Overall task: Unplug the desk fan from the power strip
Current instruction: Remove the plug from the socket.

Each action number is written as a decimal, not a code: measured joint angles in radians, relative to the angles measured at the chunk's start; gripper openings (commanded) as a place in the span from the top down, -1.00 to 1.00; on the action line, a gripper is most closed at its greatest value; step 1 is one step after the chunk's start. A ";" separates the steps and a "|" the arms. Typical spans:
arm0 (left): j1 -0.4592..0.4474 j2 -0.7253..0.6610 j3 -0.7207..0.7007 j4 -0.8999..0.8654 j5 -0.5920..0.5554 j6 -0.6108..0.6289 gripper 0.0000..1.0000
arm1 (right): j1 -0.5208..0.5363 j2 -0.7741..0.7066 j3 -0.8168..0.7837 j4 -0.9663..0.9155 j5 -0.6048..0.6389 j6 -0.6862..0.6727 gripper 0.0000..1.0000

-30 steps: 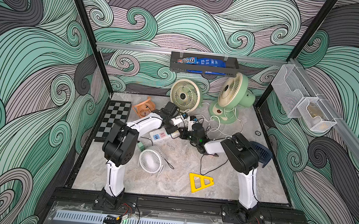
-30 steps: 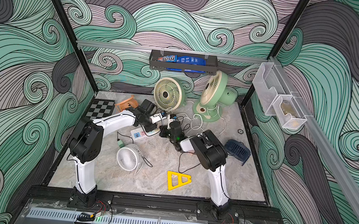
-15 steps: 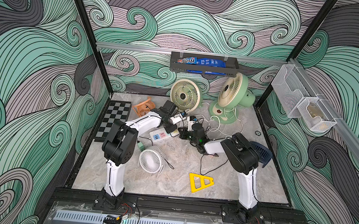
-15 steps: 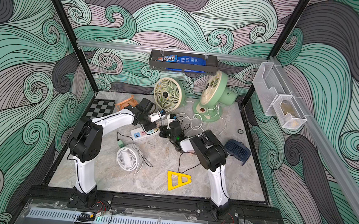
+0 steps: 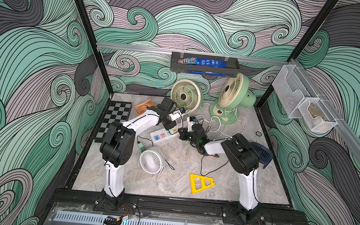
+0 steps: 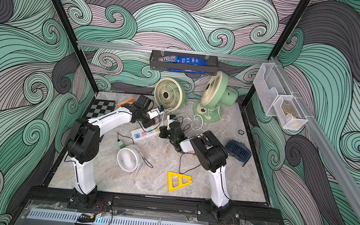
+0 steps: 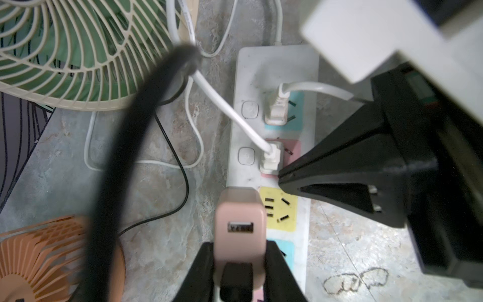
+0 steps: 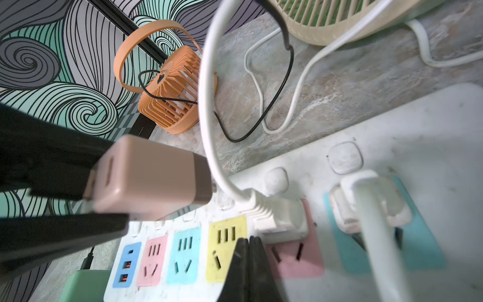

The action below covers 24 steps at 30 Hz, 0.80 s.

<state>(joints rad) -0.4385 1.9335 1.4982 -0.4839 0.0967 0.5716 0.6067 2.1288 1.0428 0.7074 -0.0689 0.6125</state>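
Pink-beige plastic fills your left gripper point(image 7: 239, 247). Its jaws stand narrow, clamped on the two sides of a rounded pink-beige block adapter point(image 7: 239, 217) with a USB port on its face. The adapter hangs over the switch edge of the long white power strip with pastel sockets point(image 7: 264, 65), beside the yellow socket point(image 7: 283, 209). Its pins are hidden, so you cannot tell whether they are clear of the strip.

Your right gripper point(image 8: 248, 257) has its black jaws pressed together with nothing between them. Its tip is down on the strip where the yellow and pink sockets meet.

Beyond it sit two white plugs, one in the pink socket point(image 7: 270, 157) and one in the pale blue point(image 7: 277, 109). The pink socket's white cord runs toward the cream-grilled green desk fan point(image 7: 65, 52), which the frame edge cuts off. You cannot trace which cord belongs to which fan.

A thick black cable point(image 7: 125, 157) crosses the left wrist view as a blur and hides part of the orange slatted mini fan point(image 7: 39, 261).

In both top views the strip point(image 5: 163, 136) lies on the grey marble-patterned tabletop point(image 5: 181, 162) between the arms, and the wrists cover both grips.
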 measured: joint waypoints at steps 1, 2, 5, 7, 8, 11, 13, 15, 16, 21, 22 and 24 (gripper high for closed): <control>-0.005 -0.002 -0.012 0.006 -0.007 0.002 1.00 | 0.000 0.000 0.000 0.000 0.000 0.000 0.91; -0.011 -0.003 -0.026 0.011 -0.014 0.005 1.00 | 0.000 0.000 0.000 0.000 0.000 0.000 0.90; -0.020 -0.005 -0.044 0.013 -0.021 0.005 1.00 | 0.000 0.000 0.000 0.000 -0.001 0.000 0.90; -0.014 -0.008 -0.042 0.008 -0.019 0.003 1.00 | 0.000 0.000 0.000 0.000 -0.001 0.000 0.90; -0.008 -0.008 -0.039 0.007 -0.018 0.002 1.00 | 0.000 0.000 0.000 0.000 -0.002 0.000 0.90; 0.027 -0.008 -0.027 -0.004 -0.010 -0.006 1.00 | 0.000 0.000 0.000 0.000 -0.005 -0.001 0.90; 0.057 -0.008 -0.011 -0.019 0.003 -0.019 1.00 | 0.000 0.000 0.000 -0.001 -0.010 -0.004 0.90; 0.095 -0.008 0.013 -0.035 0.021 -0.039 1.00 | 0.000 -0.005 0.000 -0.008 -0.013 -0.006 0.90; 0.111 -0.008 0.023 -0.040 0.029 -0.048 1.00 | 0.000 -0.007 0.000 -0.013 -0.014 -0.008 0.90; 0.187 -0.008 0.040 -0.053 0.072 -0.089 1.00 | 0.000 -0.045 -0.014 -0.070 -0.018 -0.024 0.90; 0.203 -0.008 0.040 -0.060 0.081 -0.098 1.00 | 0.001 -0.057 -0.019 -0.082 -0.018 -0.027 0.90; 0.232 -0.008 0.040 -0.075 0.100 -0.116 1.00 | 0.001 -0.082 -0.027 -0.106 -0.019 -0.033 0.90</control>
<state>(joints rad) -0.2066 1.9259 1.5387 -0.5591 0.1963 0.4561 0.6075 2.0464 1.0157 0.6010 -0.0879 0.5797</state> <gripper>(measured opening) 0.296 0.067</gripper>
